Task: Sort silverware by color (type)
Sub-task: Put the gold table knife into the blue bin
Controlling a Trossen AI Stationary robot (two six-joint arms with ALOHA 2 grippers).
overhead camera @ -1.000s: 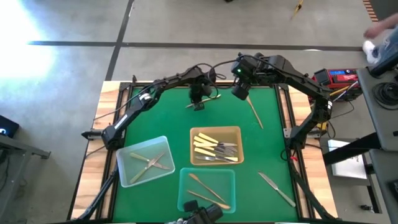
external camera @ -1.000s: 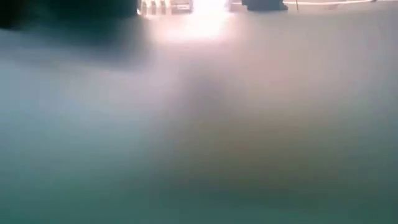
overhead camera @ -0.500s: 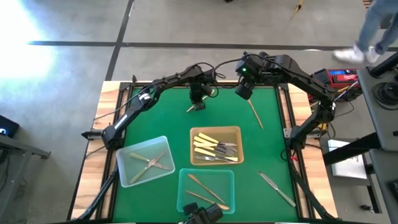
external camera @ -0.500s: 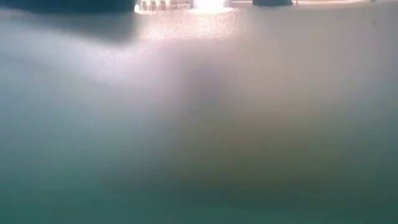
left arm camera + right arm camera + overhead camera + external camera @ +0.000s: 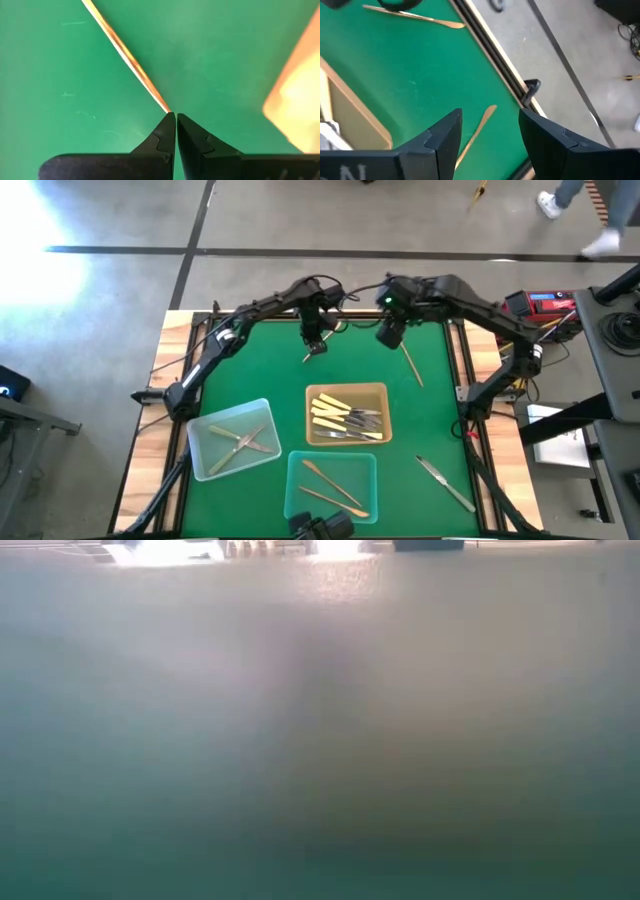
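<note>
gold piece (image 5: 127, 57) in left claw (image 5: 175, 120)

A robotics lab or workshop, probably: a bare concrete floor (image 5: 300, 220) with a dark line, a wooden table (image 5: 175, 340) topped by a green mat (image 5: 250, 370), cables and gear (image 5: 545, 305) alongside, a person's feet (image 5: 580, 210) passing by.

green mat (image 5: 250, 370); gold cutlery piece (image 5: 127, 57); cream-handled pieces (image 5: 330, 412) in tan tray (image 5: 385, 392); black gripper (image 5: 176, 120).
</note>
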